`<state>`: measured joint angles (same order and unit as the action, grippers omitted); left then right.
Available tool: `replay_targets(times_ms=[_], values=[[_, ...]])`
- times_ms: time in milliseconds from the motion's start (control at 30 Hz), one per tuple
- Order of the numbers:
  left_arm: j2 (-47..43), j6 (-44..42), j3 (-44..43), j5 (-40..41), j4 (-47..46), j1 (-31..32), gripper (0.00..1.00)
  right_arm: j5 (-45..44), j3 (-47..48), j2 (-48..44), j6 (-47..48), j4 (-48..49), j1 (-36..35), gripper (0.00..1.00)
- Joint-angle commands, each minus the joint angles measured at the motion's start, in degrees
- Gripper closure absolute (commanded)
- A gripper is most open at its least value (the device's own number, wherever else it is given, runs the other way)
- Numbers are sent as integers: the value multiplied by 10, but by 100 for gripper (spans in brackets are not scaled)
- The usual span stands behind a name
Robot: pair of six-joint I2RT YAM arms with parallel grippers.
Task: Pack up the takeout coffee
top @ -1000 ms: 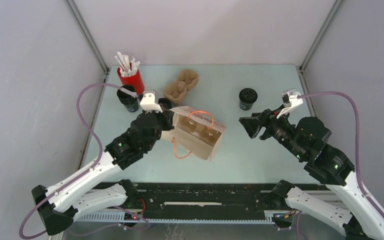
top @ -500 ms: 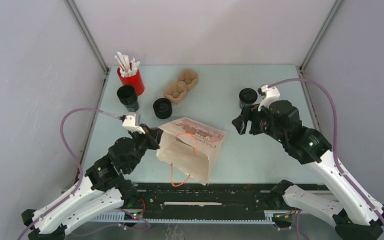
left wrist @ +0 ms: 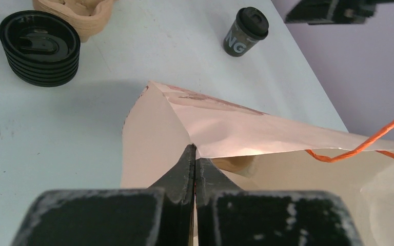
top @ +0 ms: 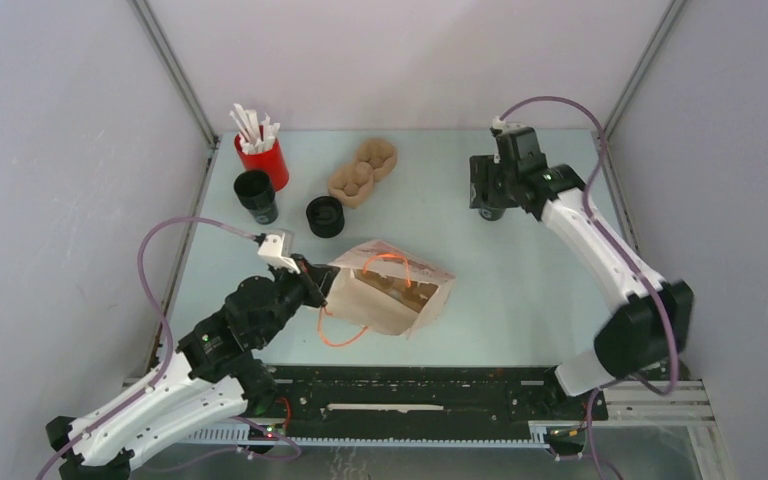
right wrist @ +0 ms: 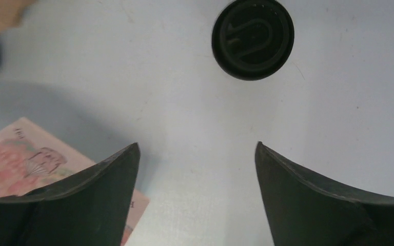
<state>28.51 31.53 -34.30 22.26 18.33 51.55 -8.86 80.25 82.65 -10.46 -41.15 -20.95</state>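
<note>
right wrist: right claw point(right wrist: 197, 148) wide above lidded coffee cup point(right wrist: 252, 38)
handling: likely light, crushable; grip mid-wall
left claw point(left wrist: 195, 152): pinches paper bag point(left wrist: 236, 128)

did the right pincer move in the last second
Yes. The right pincer went toward the far edge, from well short of the unmoved coffee cup to right by it.

Crowded pale table point(top: 530, 290)
6 o'clock: bag point(top: 390, 300); 2: coffee cup point(left wrist: 245, 32); around 11: lid stack point(top: 325, 216), carriers point(top: 362, 172), red cup point(top: 263, 160).

takeout coffee point(right wrist: 252, 38) far right | bag point(top: 405, 268) near centre | lid stack point(top: 325, 216) behind bag
</note>
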Motion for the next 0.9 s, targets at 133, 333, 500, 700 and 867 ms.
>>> replay_targets(times_ms=[133,333,500,700,867], values=[[-6,-15,-27,-21,43,2,100,-13,172,176,48,-57,44,12],[-30,-17,-28,-14,45,2,100,-13,240,252,72,-77,65,3],[-41,-18,-28,-9,35,2,100,35,268,295,68,-85,87,2],[-33,-12,-32,-17,28,2,100,50,276,322,71,-78,101,0],[-29,-6,-32,-20,26,2,100,61,286,342,73,-81,110,0]])
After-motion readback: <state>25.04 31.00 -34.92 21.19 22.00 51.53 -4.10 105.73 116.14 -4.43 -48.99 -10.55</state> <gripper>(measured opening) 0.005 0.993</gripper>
